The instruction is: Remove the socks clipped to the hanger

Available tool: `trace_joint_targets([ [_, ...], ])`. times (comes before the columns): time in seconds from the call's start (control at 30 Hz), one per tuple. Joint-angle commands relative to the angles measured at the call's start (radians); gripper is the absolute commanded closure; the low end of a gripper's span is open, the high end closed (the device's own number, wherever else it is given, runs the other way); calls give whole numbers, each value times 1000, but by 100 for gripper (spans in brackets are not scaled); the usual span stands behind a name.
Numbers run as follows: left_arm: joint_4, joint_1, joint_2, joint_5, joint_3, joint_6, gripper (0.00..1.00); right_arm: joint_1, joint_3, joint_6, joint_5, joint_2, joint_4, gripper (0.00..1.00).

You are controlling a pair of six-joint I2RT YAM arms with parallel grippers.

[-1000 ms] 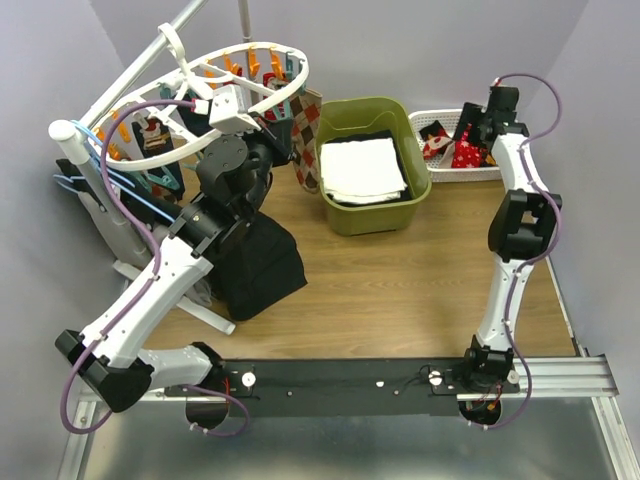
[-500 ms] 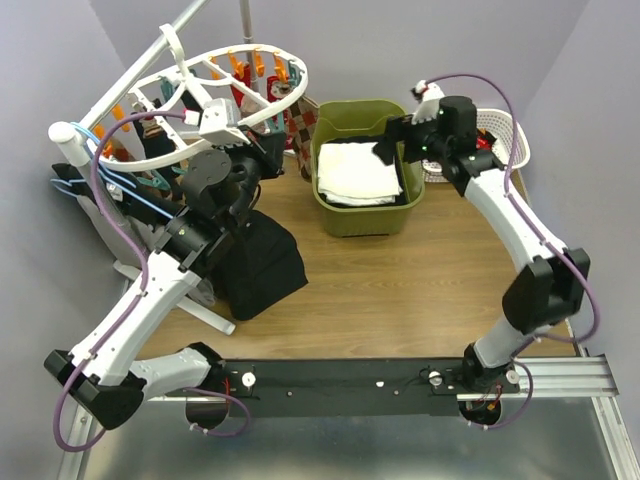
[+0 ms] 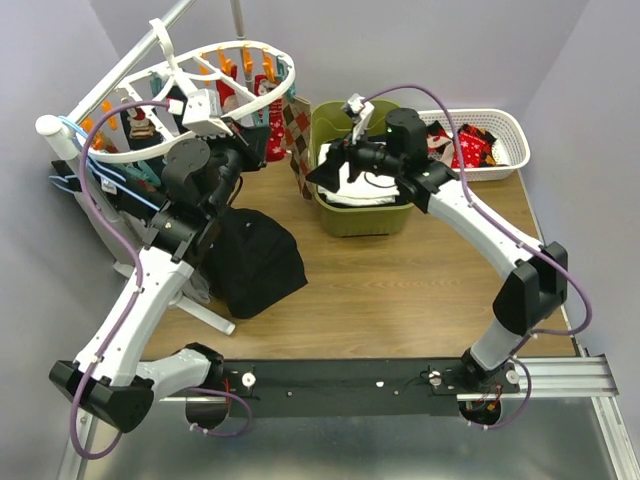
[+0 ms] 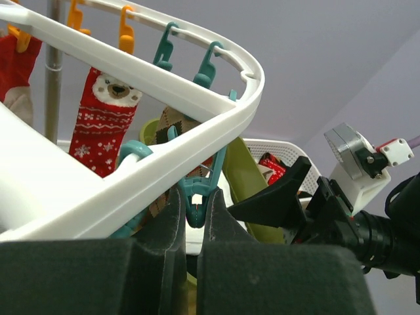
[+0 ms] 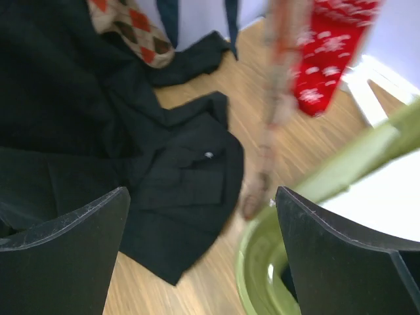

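Observation:
The white oval hanger (image 3: 262, 97) hangs at the back left, with red, argyle and beige socks on teal and orange clips. My left gripper (image 4: 195, 198) is under its rim (image 4: 197, 98), shut on a teal clip (image 4: 195, 187); in the top view the left gripper (image 3: 240, 140) sits below the frame. A red bear sock (image 4: 105, 128) hangs beside it. My right gripper (image 3: 325, 172) is open and empty over the green bin's left edge, facing an argyle sock (image 3: 298, 140). In the right wrist view the right gripper (image 5: 203, 216) frames a blurred beige sock (image 5: 272, 118), a red sock (image 5: 331, 52) and an argyle sock (image 5: 128, 26).
A green bin (image 3: 385, 215) holds folded white cloth (image 3: 365, 190). A white mesh basket (image 3: 505, 165) at the back right holds several socks. A black garment (image 3: 255, 265) lies on the wooden table below the hanger and fills the left of the right wrist view (image 5: 164, 184). The stand's pole (image 3: 238, 20) is behind.
My right arm has swung left from the white basket, across the green bin, to the hanger's socks. The hanger and my left gripper have shifted a little left.

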Motion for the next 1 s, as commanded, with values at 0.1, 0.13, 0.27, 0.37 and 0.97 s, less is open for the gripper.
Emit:
trace_joint_targets([
  [0.1, -44, 84, 128, 231, 147, 6, 100, 25, 172, 7, 81, 153, 22, 0],
  [0.13, -52, 87, 142, 231, 166, 14, 100, 25, 187, 7, 92, 164, 19, 0],
  [0.27, -70, 99, 212, 244, 258, 23, 100, 25, 238, -8, 149, 218, 2, 0],
  [0.37, -101, 119, 255, 261, 292, 32, 100, 23, 274, -22, 218, 246, -22, 0],
  [0.97, -63, 147, 153, 343, 161, 37, 100, 23, 179, 1, 289, 285, 358, 13],
])
